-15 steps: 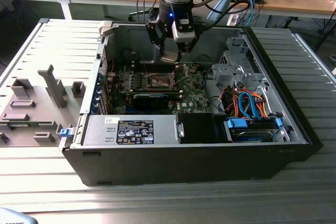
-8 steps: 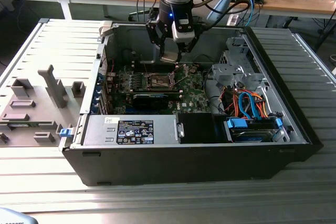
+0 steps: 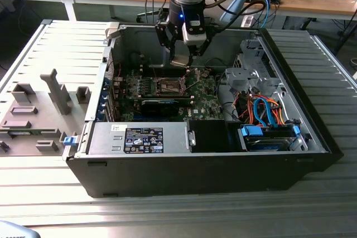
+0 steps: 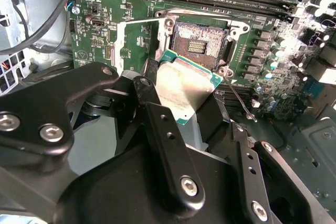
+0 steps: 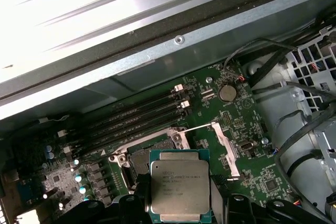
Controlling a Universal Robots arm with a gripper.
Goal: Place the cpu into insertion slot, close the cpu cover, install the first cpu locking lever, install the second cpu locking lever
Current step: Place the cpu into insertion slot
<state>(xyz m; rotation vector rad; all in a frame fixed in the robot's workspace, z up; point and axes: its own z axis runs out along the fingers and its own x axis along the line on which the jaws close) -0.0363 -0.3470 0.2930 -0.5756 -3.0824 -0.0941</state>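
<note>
The cpu, small flat square chip with a dull silver-grey metal top (image 5: 180, 190): where is it, and what bites us from here? (A)

Big to small. Open black-and-grey sheet-metal computer case (image 3: 223, 178), green circuit board (image 3: 207, 106) on its floor, black two-finger gripper (image 4: 184, 94) hanging inside over the board. The insertion slot, a square black socket with a silver rim (image 4: 199, 43), lies just beyond the fingertips with nothing seated in it. The cpu cover, a thin silver frame plate with a window (image 4: 122, 51), is flipped open off to one side of the fingers. The cpu is clamped by its edges between the black fingers (image 4: 157, 124), narrow span, clear of the socket. (B)

Failure modes? (A)

My read:
1. The chip's edges look turned against the socket's edges in both wrist views. Lowered like that, a corner lands on the rim or the contact bed and bends contacts.
2. The grip is on the edges only, on a smooth part. It may slip or tip on first contact.
3. A thin wire locking lever (image 4: 239, 98) sits just beside one finger. It or the open cover could snag a finger going down. (B)
</note>
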